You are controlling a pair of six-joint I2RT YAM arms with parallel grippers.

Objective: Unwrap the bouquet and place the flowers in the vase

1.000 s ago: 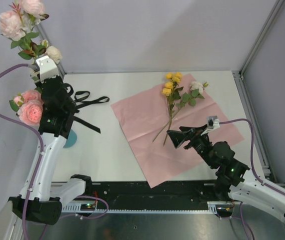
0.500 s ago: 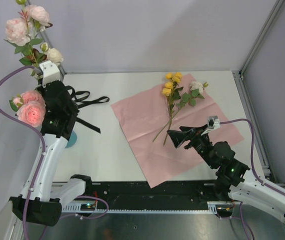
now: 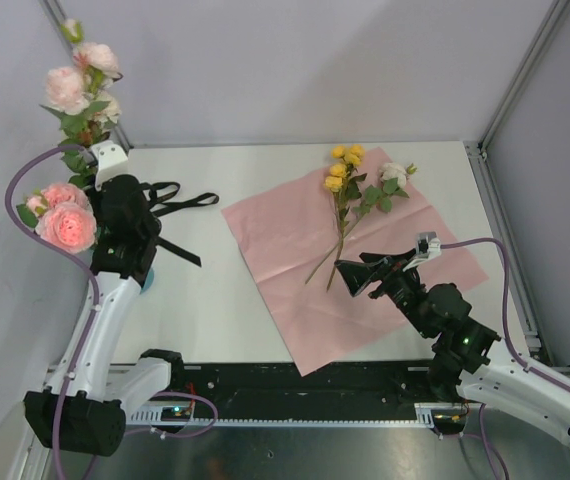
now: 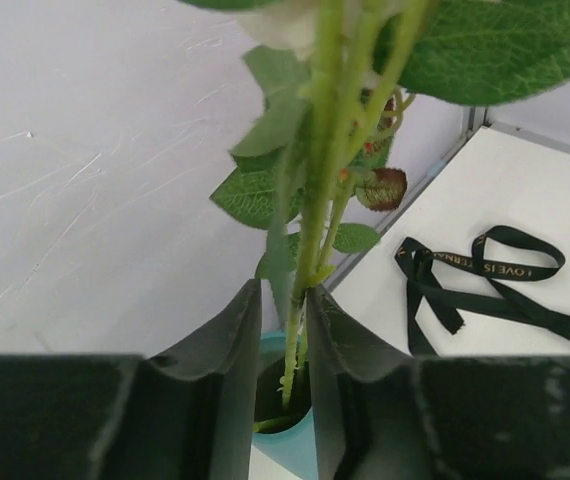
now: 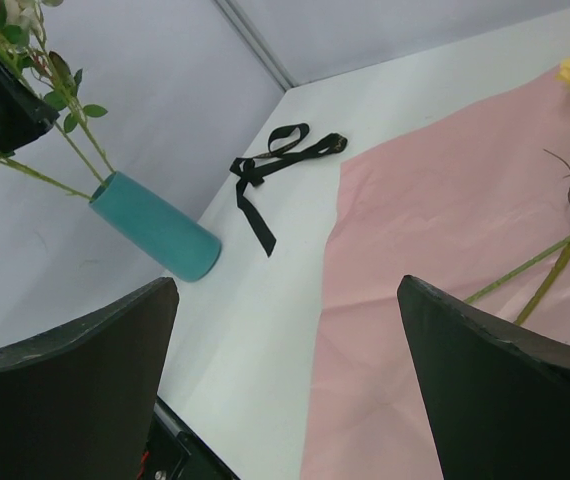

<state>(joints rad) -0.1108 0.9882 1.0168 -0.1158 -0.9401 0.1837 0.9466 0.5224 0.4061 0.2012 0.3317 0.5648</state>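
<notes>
The teal vase (image 3: 146,282) stands at the table's left edge, mostly under my left arm, with two pink roses (image 3: 65,224) leaning out of it. My left gripper (image 4: 283,330) points sideways over the vase mouth (image 4: 287,448). Its jaws stand slightly apart around green flower stems (image 4: 310,230) that run down into the vase, with a gap beside the stem. Those stems carry pink and cream roses (image 3: 77,85) high above. Yellow and white flowers (image 3: 345,178) lie on the pink paper (image 3: 285,240). My right gripper (image 3: 346,280) hovers wide open over that paper, holding nothing.
A black ribbon (image 3: 177,195) lies loose on the white table between vase and paper. Grey walls and a metal frame post (image 3: 520,75) close in the back and right. In the right wrist view the vase (image 5: 155,227) and the ribbon (image 5: 280,160) show.
My left arm has come down, carrying the tall pink and cream roses with it, and its jaws have parted slightly around the stems. The right arm has not moved.
</notes>
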